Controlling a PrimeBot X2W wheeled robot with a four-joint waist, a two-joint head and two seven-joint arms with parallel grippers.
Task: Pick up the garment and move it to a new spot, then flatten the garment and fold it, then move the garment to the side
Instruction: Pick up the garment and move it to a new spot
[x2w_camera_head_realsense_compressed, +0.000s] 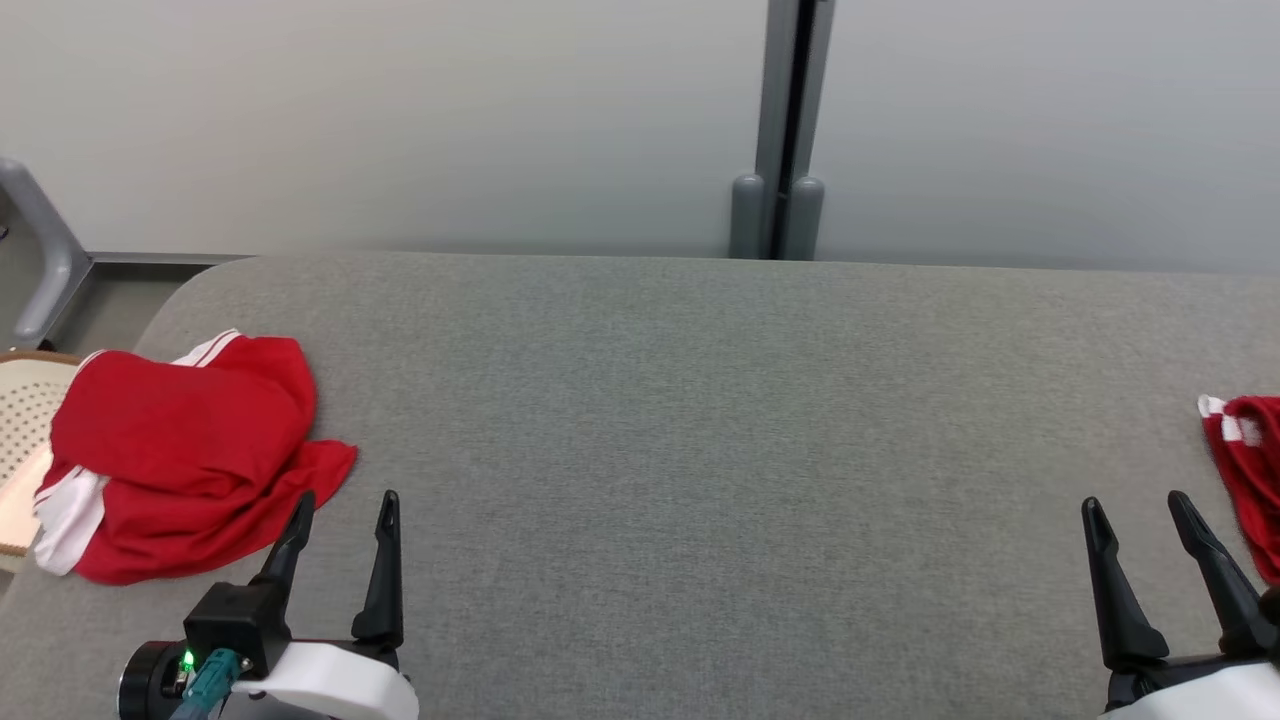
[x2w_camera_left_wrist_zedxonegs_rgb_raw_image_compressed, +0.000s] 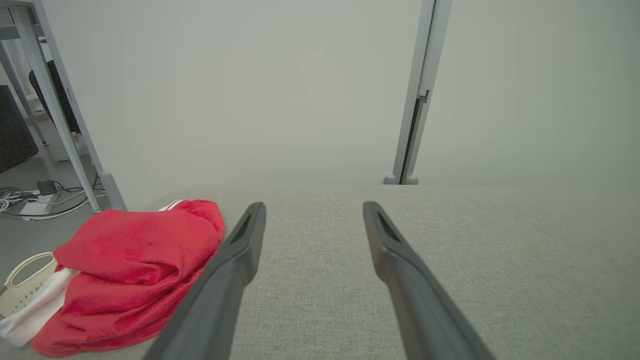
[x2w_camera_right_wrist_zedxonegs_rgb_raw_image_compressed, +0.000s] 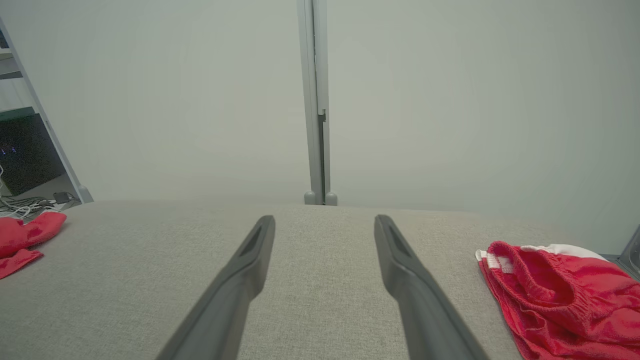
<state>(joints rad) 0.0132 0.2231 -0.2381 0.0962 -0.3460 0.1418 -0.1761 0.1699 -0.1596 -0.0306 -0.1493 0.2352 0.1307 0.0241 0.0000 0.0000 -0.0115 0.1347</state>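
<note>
A crumpled red garment with white trim (x2w_camera_head_realsense_compressed: 190, 450) is lying in a heap at the left end of the grey fabric-covered table (x2w_camera_head_realsense_compressed: 700, 400), its outer edge hanging over the side just above a pale perforated basket (x2w_camera_head_realsense_compressed: 25, 410). At the far right edge of the table, red shorts with an elastic waistband (x2w_camera_right_wrist_zedxonegs_rgb_raw_image_compressed: 565, 300) are lying bunched, well apart from the first heap. The left gripper (x2w_camera_head_realsense_compressed: 347, 497) is hovering well above the table just beside the red heap, its two dark fingers spread wide and holding nothing; the left finger's tip is showing against the cloth's near edge, but it is not touching. The right gripper (x2w_camera_head_realsense_compressed: 1134, 500) is hanging near the shorts, fingers likewise spread and empty. Between the two grippers the table is lying bare, with a grey partition post (x2w_camera_head_realsense_compressed: 780, 130) rising behind it
</note>
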